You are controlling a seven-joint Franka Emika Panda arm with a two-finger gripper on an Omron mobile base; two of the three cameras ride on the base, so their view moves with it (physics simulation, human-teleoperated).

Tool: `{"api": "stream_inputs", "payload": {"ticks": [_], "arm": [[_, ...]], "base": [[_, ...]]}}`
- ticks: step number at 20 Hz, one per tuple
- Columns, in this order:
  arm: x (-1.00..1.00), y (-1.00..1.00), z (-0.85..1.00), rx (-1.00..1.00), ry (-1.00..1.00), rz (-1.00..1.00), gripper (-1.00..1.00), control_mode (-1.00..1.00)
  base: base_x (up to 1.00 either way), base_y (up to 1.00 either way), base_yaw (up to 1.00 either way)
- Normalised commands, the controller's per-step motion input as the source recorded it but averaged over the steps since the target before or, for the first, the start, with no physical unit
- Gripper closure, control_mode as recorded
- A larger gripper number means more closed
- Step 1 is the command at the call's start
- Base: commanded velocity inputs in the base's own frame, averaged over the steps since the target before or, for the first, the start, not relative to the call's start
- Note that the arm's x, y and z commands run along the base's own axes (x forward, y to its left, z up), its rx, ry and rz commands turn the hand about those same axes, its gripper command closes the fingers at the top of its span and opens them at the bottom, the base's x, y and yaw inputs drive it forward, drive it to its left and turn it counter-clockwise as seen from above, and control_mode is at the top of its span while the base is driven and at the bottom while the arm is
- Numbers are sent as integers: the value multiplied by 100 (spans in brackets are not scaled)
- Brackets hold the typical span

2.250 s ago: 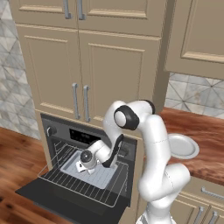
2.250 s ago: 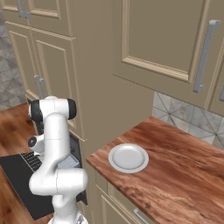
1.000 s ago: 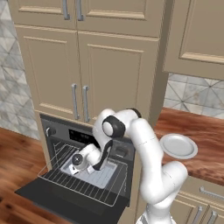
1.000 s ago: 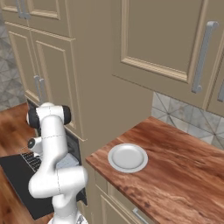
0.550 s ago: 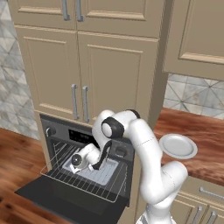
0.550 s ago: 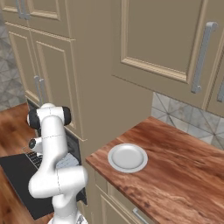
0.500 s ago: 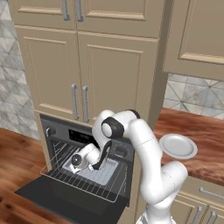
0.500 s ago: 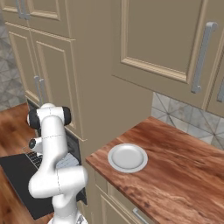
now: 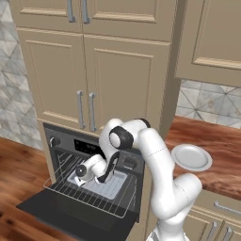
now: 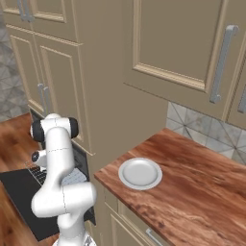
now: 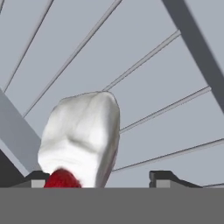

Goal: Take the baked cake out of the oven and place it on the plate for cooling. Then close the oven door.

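Even soft light, faint shadows, slightly blurry

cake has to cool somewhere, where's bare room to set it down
The plate is bare, and wood counter lies open to its right, up to the tiled wall. The open oven door is bare too, but low. It is crowded on the oven rack, where the gripper hangs over the cake.

Beige cabinets (image 9: 117, 80), wooden counter (image 10: 202, 192), perhaps tiled backsplash (image 9: 209, 101).
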Motion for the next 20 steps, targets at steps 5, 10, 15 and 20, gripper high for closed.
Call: {"api": "stream_inputs", "payload": {"ticks": [5,10,15,20], "arm": [[-13,-41,-100,0,11,0,100,-100],[-23,-18,-100,0,8,0,100,-100],[-66,0,-86,0,-4,0,100,-100],[-88,15,-43,0,-23,-2,100,-100]], "base": [[0,0,0],[0,0,0],[0,0,0],[0,0,0]]}}
